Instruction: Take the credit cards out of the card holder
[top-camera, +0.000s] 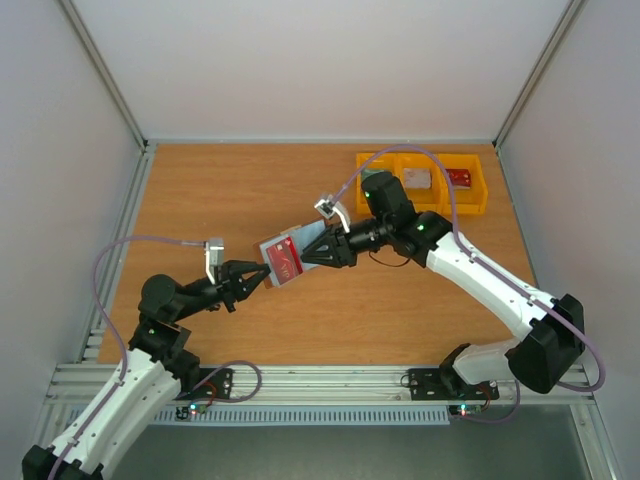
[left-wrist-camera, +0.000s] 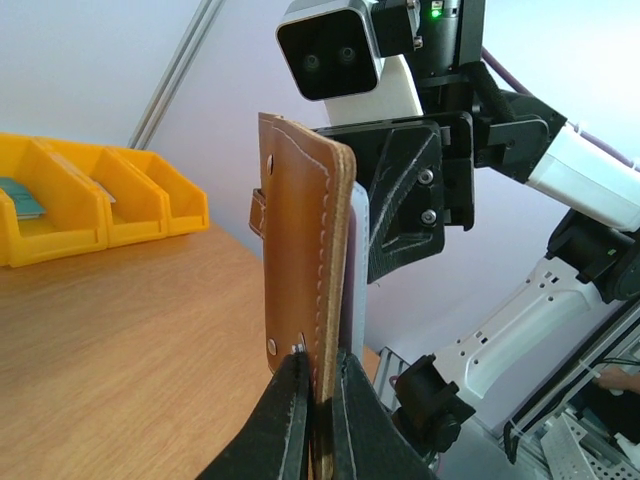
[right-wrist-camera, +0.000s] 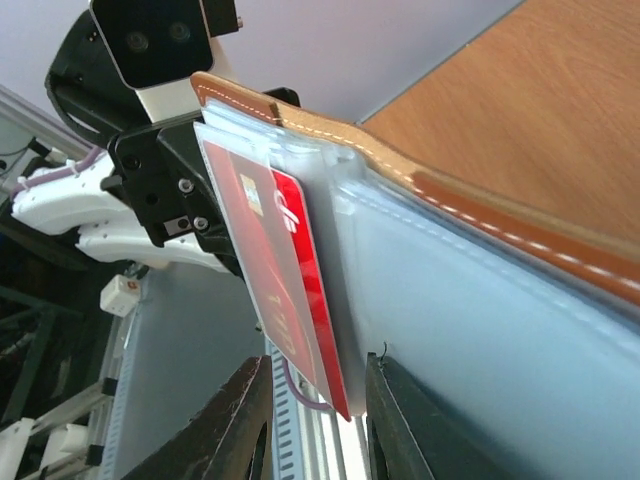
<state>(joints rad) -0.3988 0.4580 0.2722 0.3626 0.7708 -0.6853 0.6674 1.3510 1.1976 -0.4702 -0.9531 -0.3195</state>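
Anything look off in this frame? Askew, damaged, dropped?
Nothing dropped or damaged. Only oddity: the red card juts partway out of the card holder, angled off its pocket, between the fingers of the right end effector. The left end effector pinches the holder's edge, holding it upright.

Wooden bench (top-camera: 220, 200), orange-brown grain, lying flat between pale walls, a row of yellow bins (top-camera: 472, 200) sitting on it at the far right corner — compartments joining side by side.
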